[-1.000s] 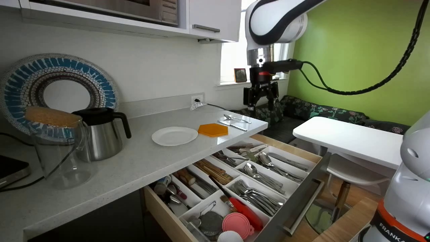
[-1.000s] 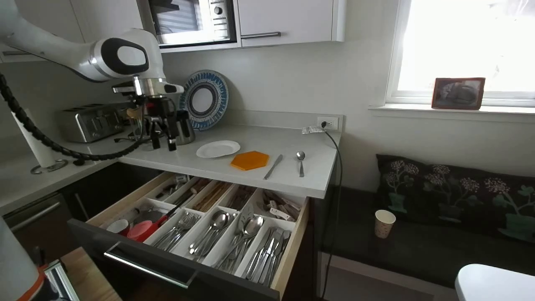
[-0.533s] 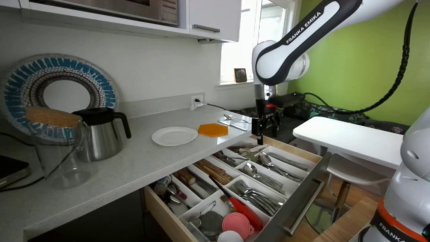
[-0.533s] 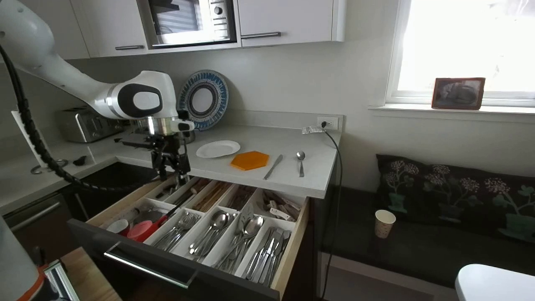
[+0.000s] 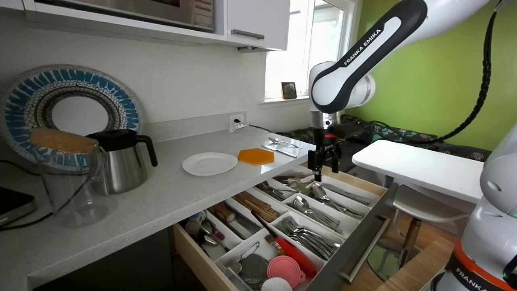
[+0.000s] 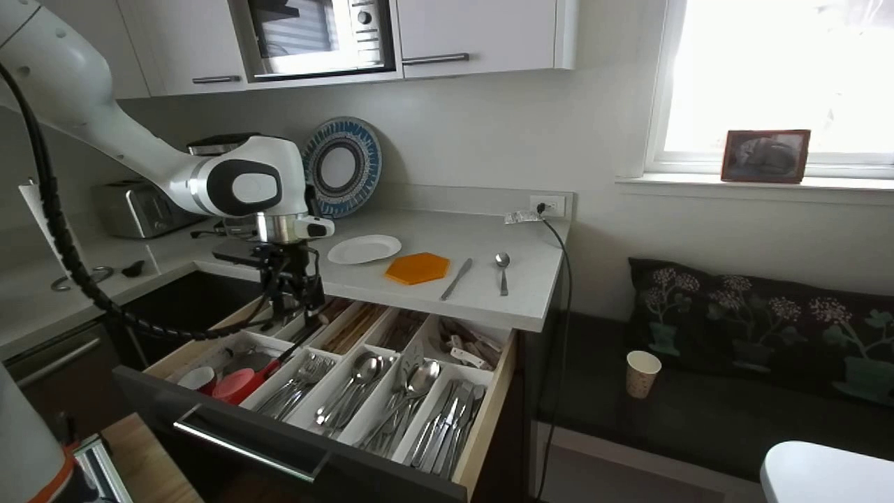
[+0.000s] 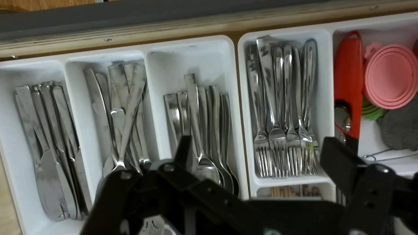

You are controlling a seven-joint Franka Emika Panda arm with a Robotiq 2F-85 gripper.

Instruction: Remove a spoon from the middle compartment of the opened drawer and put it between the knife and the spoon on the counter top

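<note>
The gripper [image 7: 258, 139] is hanging over the pulled-out drawer [image 6: 485, 423] in both exterior views, pointing straight down from the white arm [image 5: 363, 52], and it is holding and touching nothing: its two fingers [image 7: 338, 160] are standing wide apart. Down in the wrist view I'm seeing one finger covering part of the middle compartment [image 7: 192, 60] and the other showing past the forks [image 7: 277, 133], so the forks are lying between the two. The spoons [image 7: 198, 127] are lying bundled in the middle compartment, their handles pointing toward the drawer's front and their bowls partly hiding behind the gripper. Knives [image 7: 49, 166] are lying at the far left of that same view, while a red handle [image 7: 348, 81] and a pink cup [image 7: 391, 76] are sitting beyond the forks at the right. Up on the pale surface [image 6: 461, 227], a white plate [image 6: 364, 249], an orange hexagon [image 6: 418, 268], a lone knife [image 6: 457, 279] and a lone spoon [image 6: 503, 264] are lying in a row, the lone knife just beside the hexagon and the lone spoon farther along. In an exterior view, a steel jug [image 5: 124, 169] is standing on the surface too.
</note>
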